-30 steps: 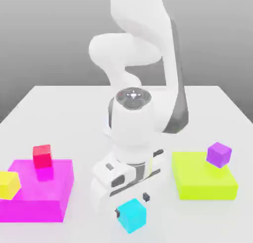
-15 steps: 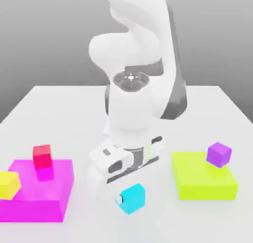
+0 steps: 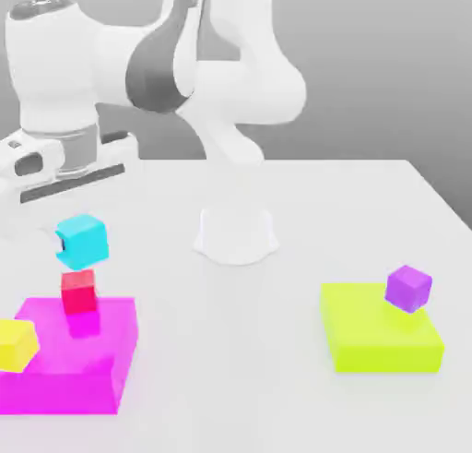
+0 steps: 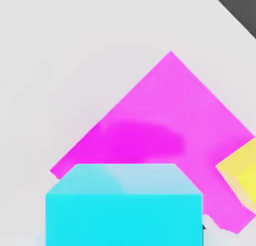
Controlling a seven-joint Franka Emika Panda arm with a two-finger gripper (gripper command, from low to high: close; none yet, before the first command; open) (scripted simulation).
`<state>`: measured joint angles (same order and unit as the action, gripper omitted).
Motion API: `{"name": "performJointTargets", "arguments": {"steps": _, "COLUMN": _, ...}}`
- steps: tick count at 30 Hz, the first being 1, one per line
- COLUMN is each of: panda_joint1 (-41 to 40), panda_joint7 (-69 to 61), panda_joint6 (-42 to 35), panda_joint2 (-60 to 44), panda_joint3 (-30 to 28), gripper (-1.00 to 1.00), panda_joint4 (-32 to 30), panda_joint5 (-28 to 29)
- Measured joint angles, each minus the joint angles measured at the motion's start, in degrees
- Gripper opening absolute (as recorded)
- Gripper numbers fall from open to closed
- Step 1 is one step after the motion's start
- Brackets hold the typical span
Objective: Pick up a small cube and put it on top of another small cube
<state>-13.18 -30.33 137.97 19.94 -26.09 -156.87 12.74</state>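
Exterior view, left side, mid-height: cyan cube (image 3: 82, 242) held in the claw (image 3: 81, 241), jaws closed on its sides, cube at the claw's lower end. Red cube (image 3: 79, 292) sits just below it in the frame, on the magenta block (image 3: 69, 354), lower left; a narrow gap shows between the cubes. Hand view: cyan cube at bottom centre, magenta block behind, yellow cube (image 4: 242, 175) at the right edge.

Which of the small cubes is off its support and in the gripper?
The cyan cube: the gripper holds it above the magenta block, whereas the red, yellow and purple cubes sit on blocks.
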Motion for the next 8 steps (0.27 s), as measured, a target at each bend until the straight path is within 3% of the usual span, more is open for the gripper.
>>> {"name": "performJointTargets", "arguments": {"steps": 5, "panda_joint1": 1.1, "panda_joint7": -3.2, "panda_joint6": 9.5, "panda_joint2": -7.6, "panda_joint3": -2.4, "gripper": -1.00, "panda_joint4": -2.2, "panda_joint5": -2.4}}
{"name": "performJointTargets", "arguments": {"steps": 6, "panda_joint1": 1.2, "panda_joint7": -3.4, "panda_joint6": 10.9, "panda_joint2": -8.7, "panda_joint3": -2.6, "gripper": 1.00, "panda_joint4": -2.4, "panda_joint5": -2.6}}
{"name": "performJointTargets", "arguments": {"steps": 8, "panda_joint1": 1.2, "panda_joint7": -3.4, "panda_joint6": 10.9, "panda_joint2": -8.7, "panda_joint3": -2.6, "gripper": 1.00, "panda_joint4": -2.4, "panda_joint5": -2.6}}
